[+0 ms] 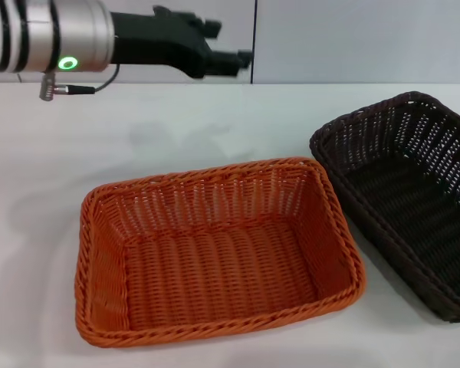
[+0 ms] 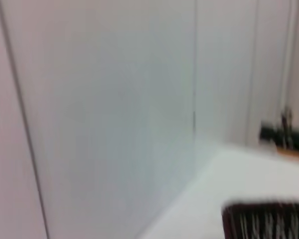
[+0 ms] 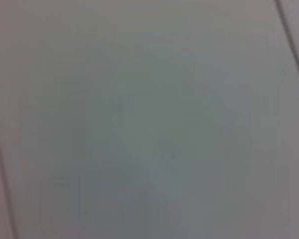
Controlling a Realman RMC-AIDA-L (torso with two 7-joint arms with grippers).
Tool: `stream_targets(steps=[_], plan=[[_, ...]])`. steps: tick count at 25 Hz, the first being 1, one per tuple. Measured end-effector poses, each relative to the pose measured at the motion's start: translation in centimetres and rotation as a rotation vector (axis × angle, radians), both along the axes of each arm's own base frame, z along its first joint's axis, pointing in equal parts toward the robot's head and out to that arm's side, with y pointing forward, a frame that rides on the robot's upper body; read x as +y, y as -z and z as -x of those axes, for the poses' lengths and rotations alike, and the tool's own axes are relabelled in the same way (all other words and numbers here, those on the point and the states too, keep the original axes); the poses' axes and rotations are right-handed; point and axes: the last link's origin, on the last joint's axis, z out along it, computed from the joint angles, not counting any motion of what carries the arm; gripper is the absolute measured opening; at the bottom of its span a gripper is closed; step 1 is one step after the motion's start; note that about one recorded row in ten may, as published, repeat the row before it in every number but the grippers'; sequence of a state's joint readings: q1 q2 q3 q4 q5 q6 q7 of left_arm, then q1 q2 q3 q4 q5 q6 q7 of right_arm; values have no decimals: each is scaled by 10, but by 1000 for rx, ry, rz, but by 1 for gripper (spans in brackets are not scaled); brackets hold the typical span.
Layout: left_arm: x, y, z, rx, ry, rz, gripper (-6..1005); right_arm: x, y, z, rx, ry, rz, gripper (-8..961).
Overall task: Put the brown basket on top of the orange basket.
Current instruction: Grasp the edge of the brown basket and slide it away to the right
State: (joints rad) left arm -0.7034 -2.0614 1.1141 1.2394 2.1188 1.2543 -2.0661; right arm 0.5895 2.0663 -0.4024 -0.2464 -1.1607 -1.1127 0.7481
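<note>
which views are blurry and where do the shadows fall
Head view: sharp; orange basket and brown basket cast soft shadows on the white table. Left wrist view: blurred, a dark basket edge smeared. Right wrist view: a blurred grey panel with two dark seams.

Orange basket (image 1: 215, 253) sits upright in front of me; brown basket (image 1: 410, 192) at its 2 o'clock, rims nearly touching.
</note>
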Motion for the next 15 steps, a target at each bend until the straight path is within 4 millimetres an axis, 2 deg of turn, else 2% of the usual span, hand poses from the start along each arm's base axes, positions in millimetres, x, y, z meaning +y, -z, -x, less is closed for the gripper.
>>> stream_targets(steps=[1, 2, 4, 6, 9, 10, 11, 12, 13, 15], plan=[[0, -2, 2, -42, 13, -25, 718, 0, 0, 0, 0, 0, 0, 588], [-2, -8, 14, -186, 49, -104, 718, 2, -4, 2, -14, -21, 31, 588], [-4, -10, 20, -240, 57, -130, 717, 4, -10, 8, -48, -61, 118, 589], [-9, -15, 38, -377, 75, -213, 716, 8, -17, 15, -89, -92, 245, 589], [-11, -17, 46, -430, 91, -256, 715, 13, -33, 25, -148, -80, 432, 590], [-14, -17, 59, -482, 105, -303, 715, 14, -40, 28, -180, -58, 492, 590], [-14, -17, 59, -482, 105, -303, 715, 15, -45, 32, -216, -31, 557, 591], [-22, -16, 75, -552, 148, -383, 715, 16, -52, 35, -266, -2, 608, 591], [-25, -15, 80, -569, 158, -404, 715, 15, -56, 39, -307, 13, 653, 591], [-25, -15, 80, -569, 158, -404, 715, 10, -62, 46, -414, 41, 765, 592]])
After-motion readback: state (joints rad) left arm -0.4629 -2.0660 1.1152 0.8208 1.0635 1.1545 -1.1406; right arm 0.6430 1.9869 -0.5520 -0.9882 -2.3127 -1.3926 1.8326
